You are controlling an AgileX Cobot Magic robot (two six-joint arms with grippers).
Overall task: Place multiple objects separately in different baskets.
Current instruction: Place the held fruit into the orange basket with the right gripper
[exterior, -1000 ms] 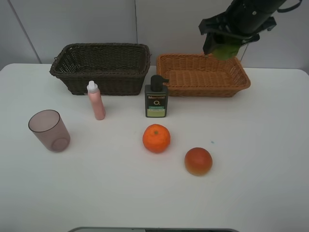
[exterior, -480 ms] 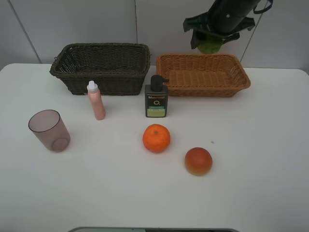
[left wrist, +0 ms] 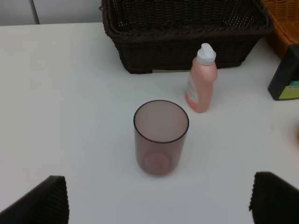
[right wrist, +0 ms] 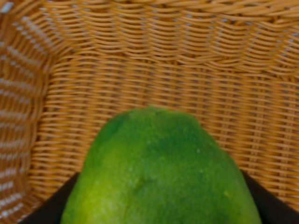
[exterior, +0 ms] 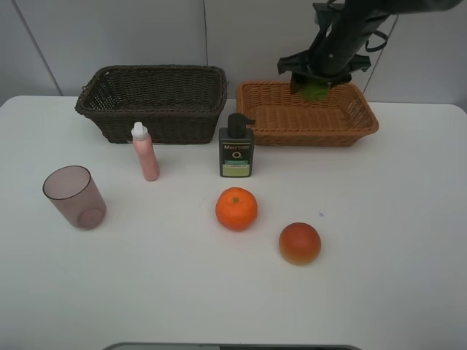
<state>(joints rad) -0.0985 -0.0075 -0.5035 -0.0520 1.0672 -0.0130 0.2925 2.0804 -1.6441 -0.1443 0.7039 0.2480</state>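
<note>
One green fruit (right wrist: 159, 172) held, above orange-tan basket (exterior: 314, 135)

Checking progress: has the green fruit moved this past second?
Yes: the green fruit moved left and down, from above the right rear corner of the orange-tan basket toward its back rim.

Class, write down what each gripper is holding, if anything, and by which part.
The right gripper holds the green fruit by its two opposite sides, above the tan basket. The left gripper is open and holds nothing.
</note>
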